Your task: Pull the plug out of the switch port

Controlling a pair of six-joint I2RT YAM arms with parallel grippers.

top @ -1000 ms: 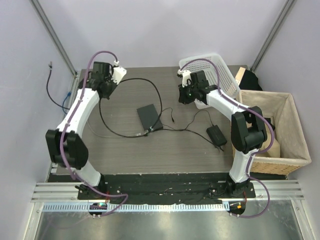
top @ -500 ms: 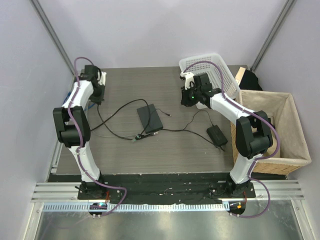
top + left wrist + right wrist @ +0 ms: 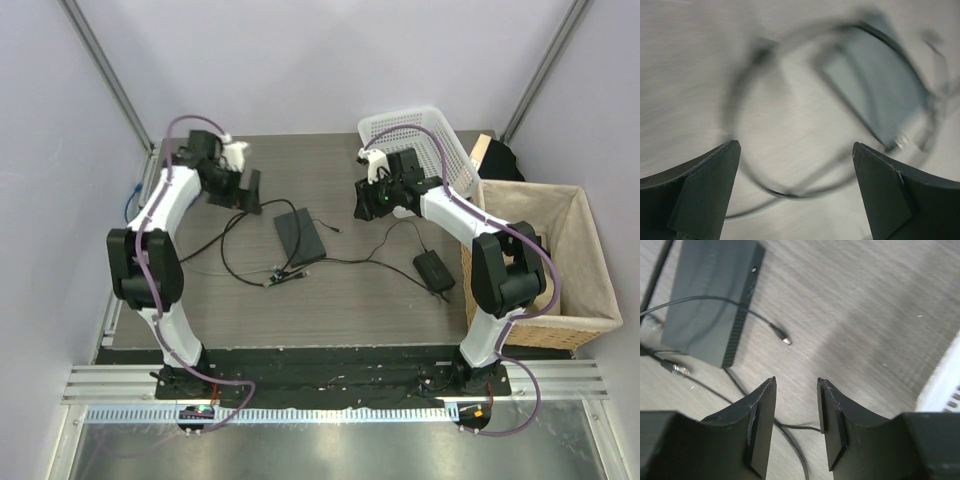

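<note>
Visibly plug (image 3: 785, 341) lies loose near switch box (image 3: 710, 300); left gripper (image 3: 794, 146) wide open, empty; right gripper (image 3: 796, 381) narrowly parted, empty.

Blurred cable loop (image 3: 736, 112) beside grey box (image 3: 875, 90)

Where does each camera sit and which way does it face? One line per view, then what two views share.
Top external: above and behind the bases, looking down on the table; both arms show.
Left wrist: on the left gripper, looking down, blurred, at the switch; its two fingers show.
Right wrist: on the right gripper, looking down at the switch; its two fingers show.
Shared: both wrist views hold the switch.
</note>
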